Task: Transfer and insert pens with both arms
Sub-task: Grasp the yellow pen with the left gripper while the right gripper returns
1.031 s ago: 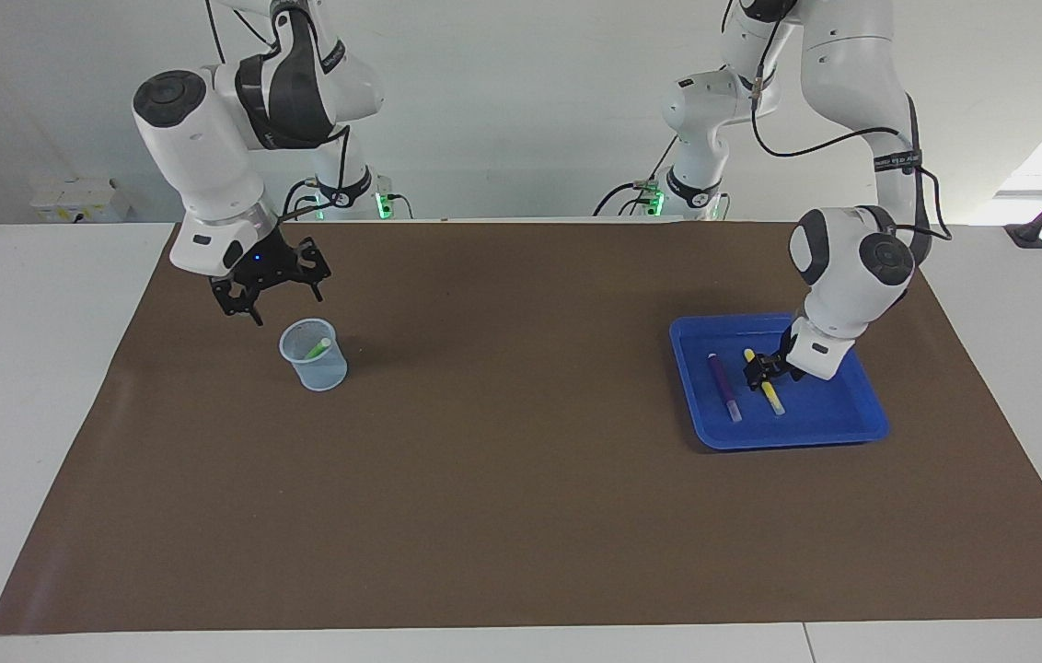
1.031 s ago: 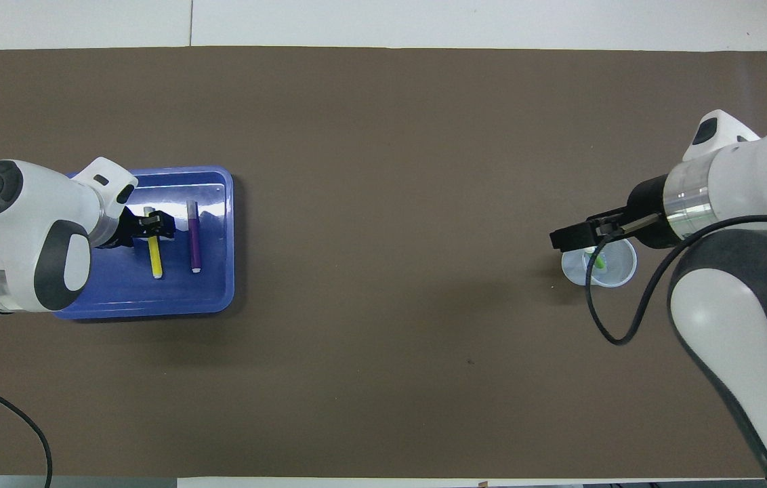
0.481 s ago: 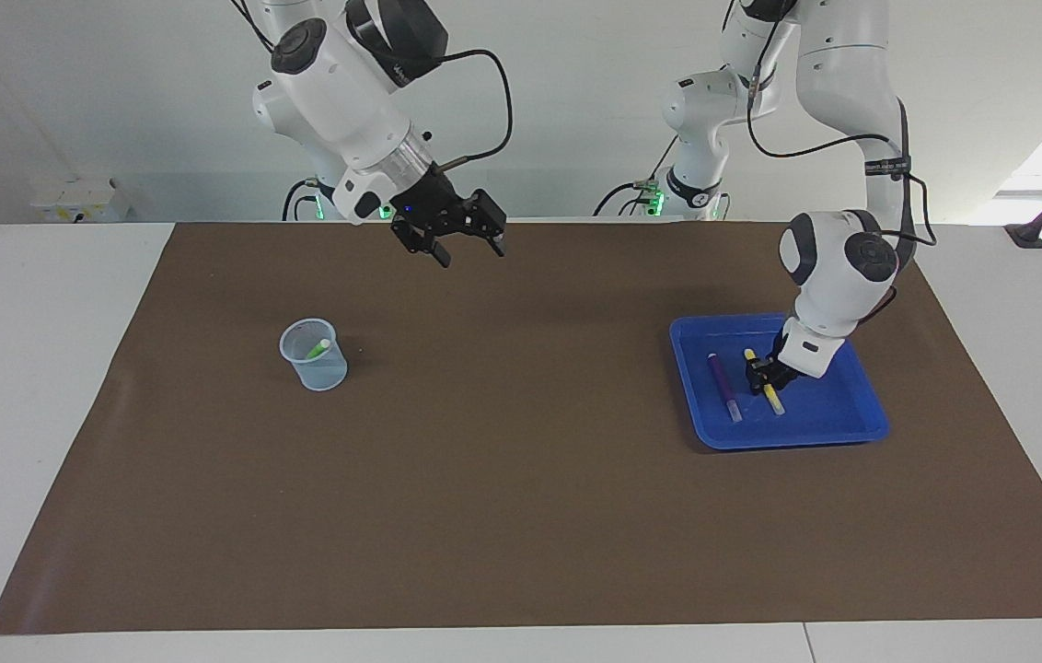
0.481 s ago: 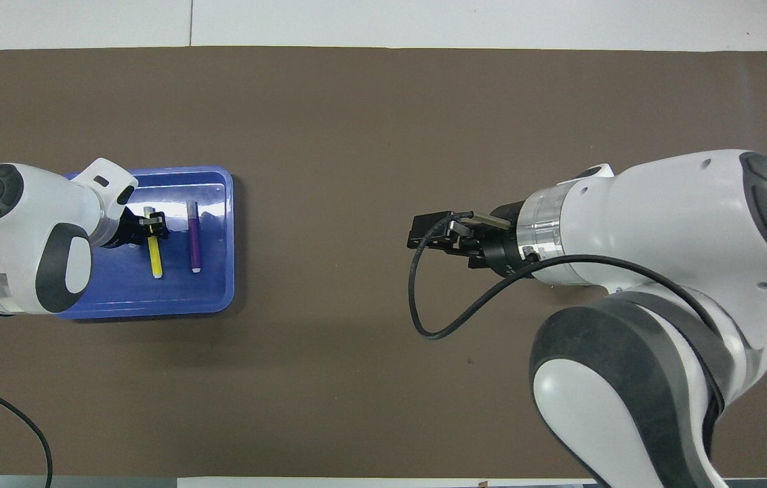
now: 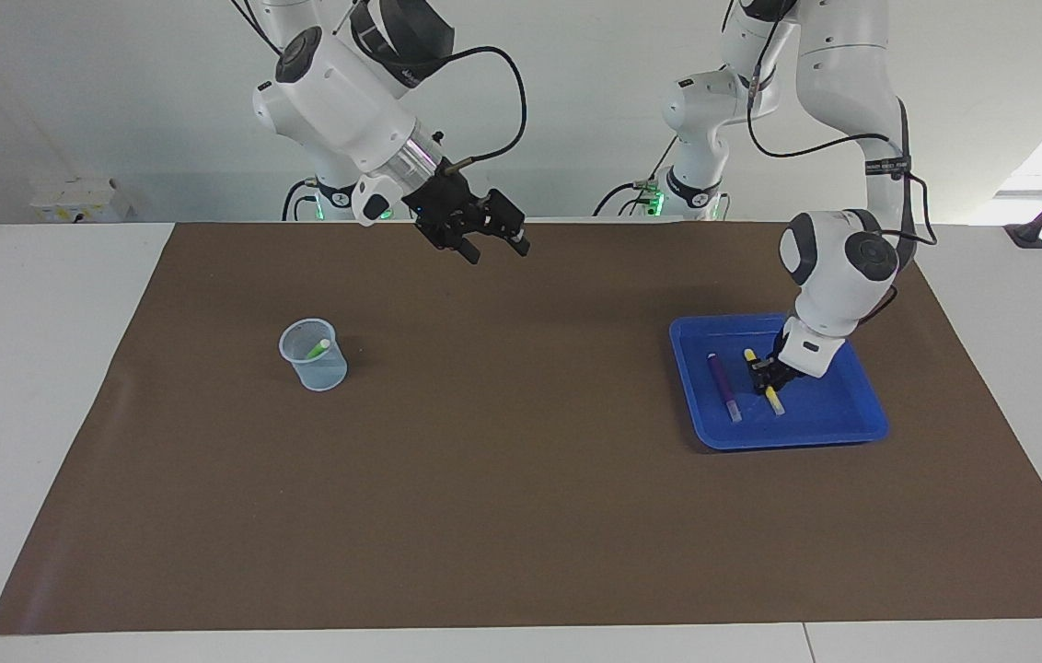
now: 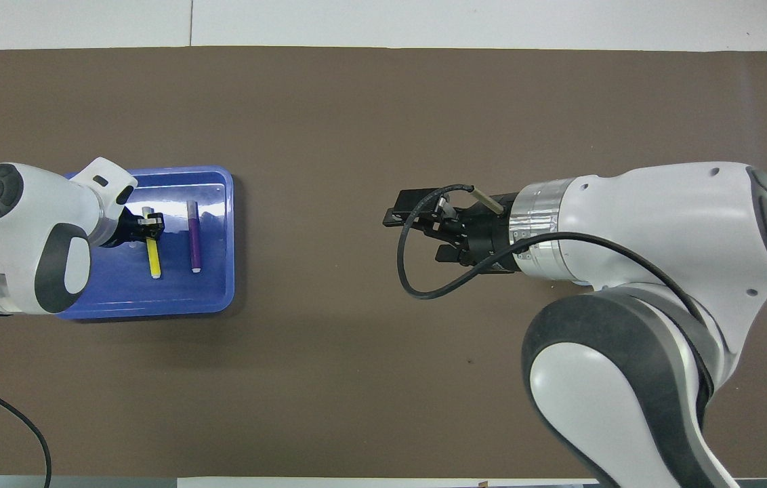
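The slim yellow marker pen (image 5: 764, 378) is clamped in the shallow blue plastic tray (image 5: 843, 424) by the left gripper (image 5: 766, 373) (purple pen (image 5: 722, 385) just beside), while the right gripper (image 5: 495, 251) hangs spread over the brown mat (image 5: 521, 497).

High facing view, steep overhead, shared table (image 5: 521, 516)

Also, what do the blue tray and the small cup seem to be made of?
The blue tray looks like moulded glossy plastic: rounded corners and a bright sheen on its floor in the overhead view. The cup looks like thin translucent plastic, since the green pen shows through its wall; frosted glass cannot be excluded.
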`<act>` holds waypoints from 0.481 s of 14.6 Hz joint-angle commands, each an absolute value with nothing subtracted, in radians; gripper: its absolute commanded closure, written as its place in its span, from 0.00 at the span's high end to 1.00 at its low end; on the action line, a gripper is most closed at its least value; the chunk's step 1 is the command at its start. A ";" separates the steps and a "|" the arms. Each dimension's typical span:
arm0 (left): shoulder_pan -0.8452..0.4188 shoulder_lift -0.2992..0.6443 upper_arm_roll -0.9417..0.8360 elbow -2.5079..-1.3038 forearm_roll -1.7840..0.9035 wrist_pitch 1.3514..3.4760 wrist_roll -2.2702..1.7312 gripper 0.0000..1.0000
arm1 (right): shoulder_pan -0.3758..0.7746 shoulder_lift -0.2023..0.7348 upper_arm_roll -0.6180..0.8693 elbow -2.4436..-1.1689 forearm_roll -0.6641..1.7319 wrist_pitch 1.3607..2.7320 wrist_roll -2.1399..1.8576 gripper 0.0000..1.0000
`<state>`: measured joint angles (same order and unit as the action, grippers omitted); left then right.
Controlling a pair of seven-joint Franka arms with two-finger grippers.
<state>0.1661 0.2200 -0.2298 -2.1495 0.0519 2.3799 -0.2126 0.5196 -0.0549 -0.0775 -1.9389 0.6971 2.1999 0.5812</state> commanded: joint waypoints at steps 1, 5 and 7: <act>0.172 0.238 -0.232 -2.149 0.071 2.393 -0.204 0.00 | 0.564 -0.052 -0.075 -1.962 0.733 2.278 0.656 1.00; 0.182 0.250 -0.235 -2.051 0.054 2.266 -0.209 0.00 | 0.578 -0.049 -0.075 -1.960 0.735 2.283 0.663 1.00; 0.189 0.249 -0.236 -1.979 -0.019 2.145 -0.212 0.00 | 0.580 -0.049 -0.075 -1.962 0.735 2.281 0.663 1.00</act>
